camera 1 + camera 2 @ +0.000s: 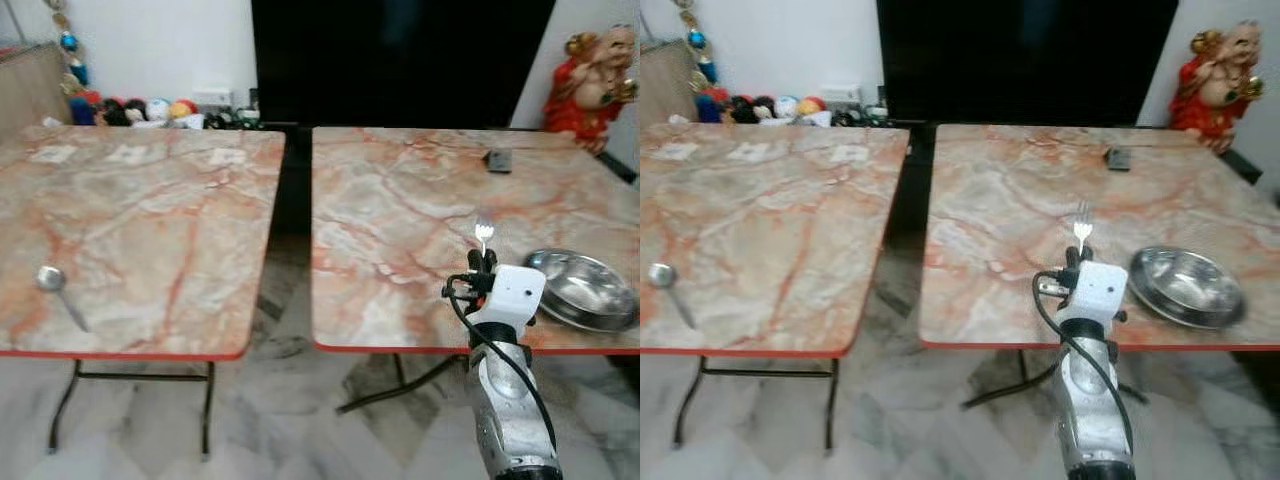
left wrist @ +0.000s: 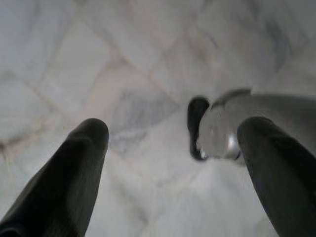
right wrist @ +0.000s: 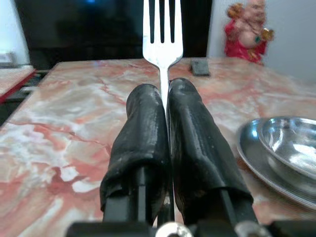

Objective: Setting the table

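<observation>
Fork (image 3: pixel 162 34) stands tines-up, clenched between the fingers of the right pincer (image 3: pixel 166 94) above the right table (image 1: pixel 400 210). Just to the pincer's right sits a steel plate (image 1: pixel 585 290). Left pincer (image 2: pixel 173 143) hangs released over the floor (image 2: pixel 98 59).

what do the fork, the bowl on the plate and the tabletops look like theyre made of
Fork in the right end effector: polished metal, likely steel, bright silver tines. Bowl and plate: same shiny metal, mirror-like reflections. Tabletops: glossy pink marble pattern, perhaps a printed laminate given the thin red edge.
</observation>
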